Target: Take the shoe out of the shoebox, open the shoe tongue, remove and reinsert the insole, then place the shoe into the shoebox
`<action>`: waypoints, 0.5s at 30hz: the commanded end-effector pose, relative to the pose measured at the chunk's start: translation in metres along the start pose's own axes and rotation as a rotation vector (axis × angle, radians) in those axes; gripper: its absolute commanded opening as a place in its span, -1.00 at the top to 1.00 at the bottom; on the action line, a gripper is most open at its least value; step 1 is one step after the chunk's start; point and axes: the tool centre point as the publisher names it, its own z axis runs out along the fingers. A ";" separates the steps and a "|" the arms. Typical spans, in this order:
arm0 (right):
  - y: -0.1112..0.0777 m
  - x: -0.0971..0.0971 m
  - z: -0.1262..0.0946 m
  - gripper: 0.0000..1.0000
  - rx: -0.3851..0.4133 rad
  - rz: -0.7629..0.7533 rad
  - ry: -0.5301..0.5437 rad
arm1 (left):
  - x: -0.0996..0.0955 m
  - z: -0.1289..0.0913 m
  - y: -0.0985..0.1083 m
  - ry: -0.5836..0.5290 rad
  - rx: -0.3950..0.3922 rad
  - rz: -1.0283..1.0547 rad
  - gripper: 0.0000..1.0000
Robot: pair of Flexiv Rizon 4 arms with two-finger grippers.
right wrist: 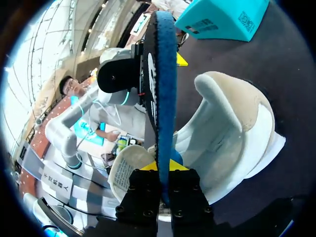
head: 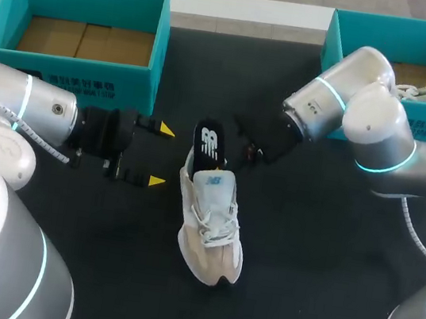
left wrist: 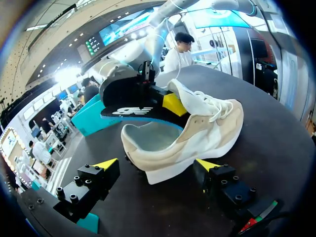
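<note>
Shoe (head: pixel 211 223) sits on its sole mid-table, long axis running 11 to 5 o'clock, toe at 5, heel at 11. Black insole (head: pixel 209 145) juts from the heel, right gripper (head: pixel 250 151) clamped on it. Left gripper (head: pixel 161 156) is spread wide at the heel's 9 o'clock, just clear.

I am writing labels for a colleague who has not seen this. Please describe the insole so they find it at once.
On the black table, outside both teal shoeboxes, lies a cream shoe. The insole rises from its opening, pinched by the right gripper. It alone is flat and black, with a white logo and blue underside.
</note>
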 end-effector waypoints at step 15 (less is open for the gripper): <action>-0.006 0.002 0.001 0.44 0.016 0.017 -0.040 | 0.000 0.000 0.000 0.001 -0.003 0.000 -1.00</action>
